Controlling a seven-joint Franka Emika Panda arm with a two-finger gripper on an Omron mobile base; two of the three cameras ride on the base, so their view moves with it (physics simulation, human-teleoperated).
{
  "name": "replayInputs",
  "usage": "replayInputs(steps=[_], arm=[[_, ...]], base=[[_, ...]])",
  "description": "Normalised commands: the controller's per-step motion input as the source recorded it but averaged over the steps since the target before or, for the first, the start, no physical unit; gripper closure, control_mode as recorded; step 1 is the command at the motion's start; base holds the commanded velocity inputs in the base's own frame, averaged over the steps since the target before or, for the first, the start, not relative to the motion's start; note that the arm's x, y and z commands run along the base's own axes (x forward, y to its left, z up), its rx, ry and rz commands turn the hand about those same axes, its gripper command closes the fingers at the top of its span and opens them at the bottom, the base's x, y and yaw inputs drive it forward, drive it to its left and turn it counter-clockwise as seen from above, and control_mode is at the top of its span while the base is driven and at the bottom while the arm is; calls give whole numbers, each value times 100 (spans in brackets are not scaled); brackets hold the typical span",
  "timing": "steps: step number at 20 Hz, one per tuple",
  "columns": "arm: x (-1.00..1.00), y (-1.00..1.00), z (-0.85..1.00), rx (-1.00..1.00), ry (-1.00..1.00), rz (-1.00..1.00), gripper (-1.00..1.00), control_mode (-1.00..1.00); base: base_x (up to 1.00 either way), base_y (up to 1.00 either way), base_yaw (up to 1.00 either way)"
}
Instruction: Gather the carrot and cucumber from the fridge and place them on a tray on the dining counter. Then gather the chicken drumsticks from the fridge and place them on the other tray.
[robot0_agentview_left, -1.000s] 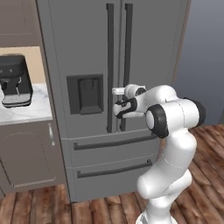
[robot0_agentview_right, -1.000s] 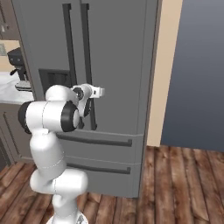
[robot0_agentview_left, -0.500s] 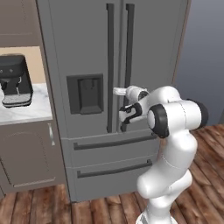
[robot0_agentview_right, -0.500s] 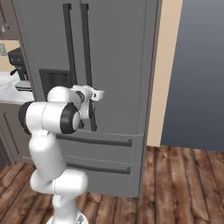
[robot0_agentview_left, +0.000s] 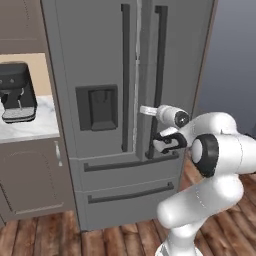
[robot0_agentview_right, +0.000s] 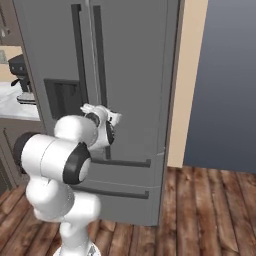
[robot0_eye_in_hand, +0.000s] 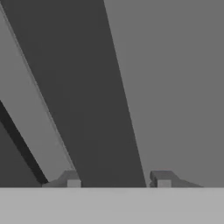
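- Left base view looks forward from behind the arm's left at the fridge doors.
- Right base view faces the same fridge from the right.
- Hand view sits very close to a door handle.

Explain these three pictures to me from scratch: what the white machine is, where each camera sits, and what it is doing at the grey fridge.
The white machine is a robot arm on a base that drives. Two cameras ride on that base behind the arm, one to its left and one to its right, so both show the same simulated kitchen from two sides. The third camera sits on the hand and looks along the gripper.

The arm reaches to a tall grey fridge with the right door slightly open. Its gripper is at the right door handle, low on the bar. In the hand view the two fingertips stand on either side of that dark bar, apart from each other; whether they press it I cannot tell.

On the counter to the left stands a black coffee machine. Nothing is carried.
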Motion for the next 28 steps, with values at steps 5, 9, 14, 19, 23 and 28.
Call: replayInputs(steps=[5, 9, 14, 19, 23, 28], arm=[[-100, -49, 0, 0, -3, 2, 100, -100], [-100, -59, 0, 1, -1, 0, 100, -100], [-100, -60, 0, 1, -1, 0, 100, -100], [-100, -27, 0, -1, 0, -1, 100, -100], [-100, -3, 0, -11, 0, -4, 100, -100], [-100, 19, 1, -21, 0, -7, 100, -100]], base=[[0, 0, 0], [0, 0, 0], [0, 0, 0], [0, 0, 0], [0, 0, 0], [0, 0, 0]])
